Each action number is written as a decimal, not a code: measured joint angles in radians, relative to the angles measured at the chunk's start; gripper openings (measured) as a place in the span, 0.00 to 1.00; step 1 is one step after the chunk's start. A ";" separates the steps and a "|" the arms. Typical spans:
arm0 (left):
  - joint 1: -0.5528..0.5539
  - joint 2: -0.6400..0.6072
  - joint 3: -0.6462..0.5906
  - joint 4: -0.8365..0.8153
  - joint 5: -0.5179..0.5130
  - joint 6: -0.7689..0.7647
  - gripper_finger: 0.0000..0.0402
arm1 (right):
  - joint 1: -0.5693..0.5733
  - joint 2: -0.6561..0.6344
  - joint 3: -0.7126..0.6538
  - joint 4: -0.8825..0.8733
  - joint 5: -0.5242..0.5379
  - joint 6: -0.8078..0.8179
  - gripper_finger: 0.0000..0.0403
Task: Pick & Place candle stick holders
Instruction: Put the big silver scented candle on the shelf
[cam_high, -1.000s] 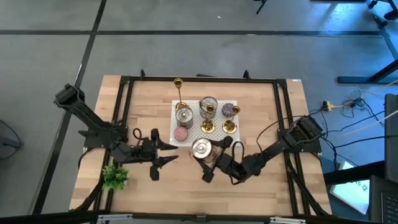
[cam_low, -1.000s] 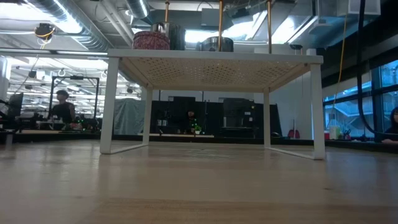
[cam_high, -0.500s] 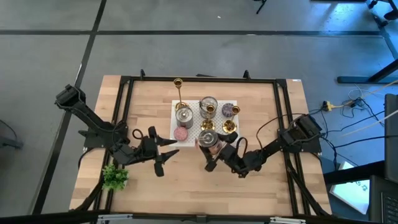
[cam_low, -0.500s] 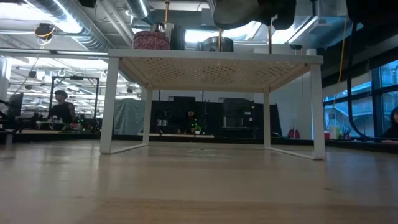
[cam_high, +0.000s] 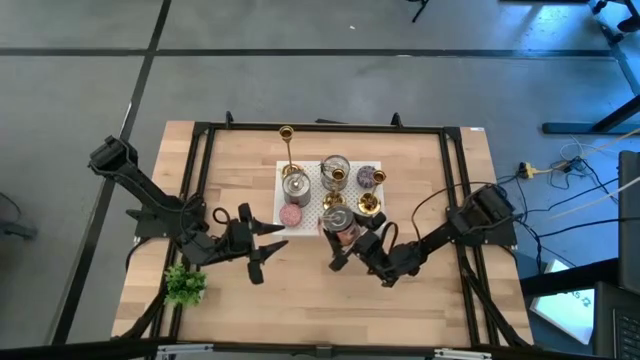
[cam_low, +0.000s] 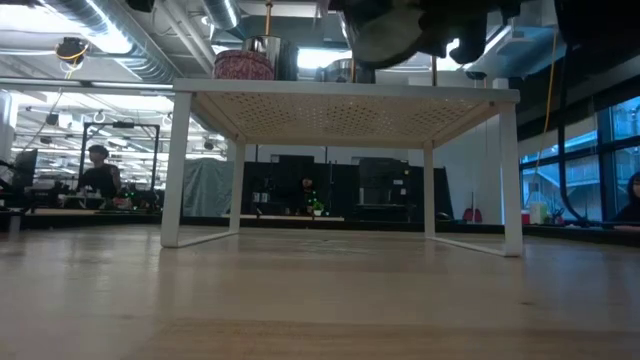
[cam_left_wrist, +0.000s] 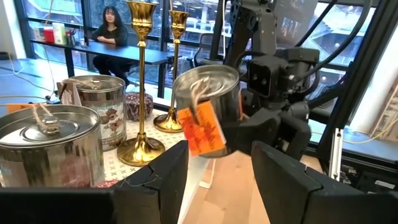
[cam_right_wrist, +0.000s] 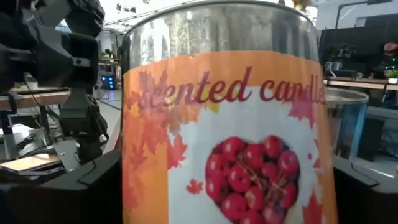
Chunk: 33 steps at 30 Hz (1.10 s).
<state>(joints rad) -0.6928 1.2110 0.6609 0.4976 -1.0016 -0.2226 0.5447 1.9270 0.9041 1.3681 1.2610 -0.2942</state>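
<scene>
The small green plant (cam_high: 184, 284) sits at the front left corner of the wooden tabletop (cam_high: 300, 310), well in front of and left of the white perforated raised shelf (cam_high: 310, 205). The left gripper (cam_high: 262, 243) hangs just off the shelf's front left corner, its fingers (cam_left_wrist: 168, 177) spread with nothing between them. The right gripper (cam_high: 342, 240) is at the shelf's front edge, its fingers pinching a silver cylindrical tin with an orange scented-candle label (cam_high: 336, 222), held just above the shelf. On the shelf stand a pink round candle (cam_high: 291, 215) near the front left, 2 more silver tins (cam_high: 294, 184) and a small purple round candle (cam_high: 368, 177) behind. The shiny gold candle stick holders stand on the shelf too: 2 with round flared bases (cam_high: 333, 203) (cam_high: 370, 203) just behind the held tin, and 1 tall holder (cam_high: 287, 133) at the shelf's back left. Beyond the shelf, in the left wrist view, a person (cam_left_wrist: 111, 28) sits at a desk.
</scene>
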 joint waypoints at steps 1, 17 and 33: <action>0.000 0.000 0.000 0.000 0.000 0.000 0.43 | 0.000 0.008 0.000 0.000 0.000 0.007 0.87; 0.000 0.000 0.000 -0.001 0.008 0.000 0.43 | 0.007 0.020 0.000 -0.067 0.127 0.048 0.87; 0.000 0.000 0.000 -0.004 0.008 0.000 0.43 | 0.001 0.019 0.001 -0.156 0.165 0.146 0.87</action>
<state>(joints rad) -0.6930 1.2110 0.6609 0.4934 -0.9932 -0.2226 0.5457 1.9461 0.9051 1.2121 1.4261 -0.1478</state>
